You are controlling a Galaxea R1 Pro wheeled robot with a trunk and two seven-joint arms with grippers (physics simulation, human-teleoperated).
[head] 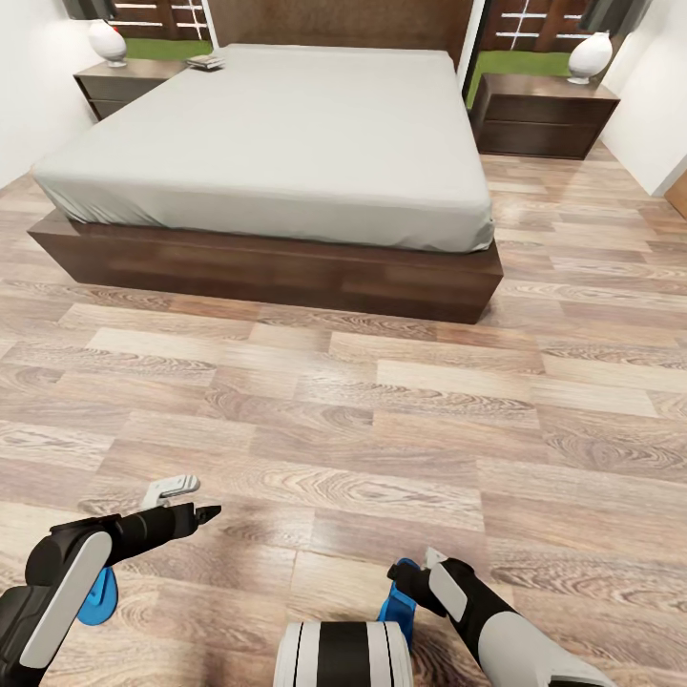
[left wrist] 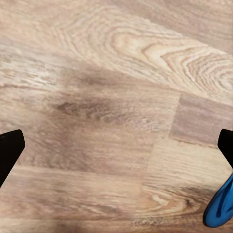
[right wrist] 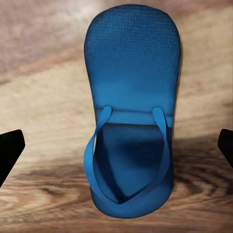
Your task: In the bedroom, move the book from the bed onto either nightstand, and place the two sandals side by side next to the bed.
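Floor [head: 401,401]: light wood planks, wide bare stretch between bed foot and both arms.
Bed [head: 277,134]: one, pale grey mattress on dark brown base, foot edge facing the camera, floor strips open along both sides.
Nightstands: two, dark brown; left nightstand [head: 119,86] and right nightstand [head: 544,119] flank the head end, each carrying one white lamp [head: 107,42].
Book [head: 205,63]: one, small and flat, at the bed's far left corner beside the left nightstand; resting place hard to tell.
Sandals: two, bright blue. Left sandal [head: 98,593] flat on floor under the left forearm, tip also at [left wrist: 219,206]. Right sandal [head: 397,611] directly beneath the right tool, sole and straps plain at [right wrist: 130,111], lying between the spread fingers, untouched.
Left tool [head: 186,504]: fingers apart, holding nothing, above bare floor.
Right tool [head: 420,572]: fingers apart, unclamped.
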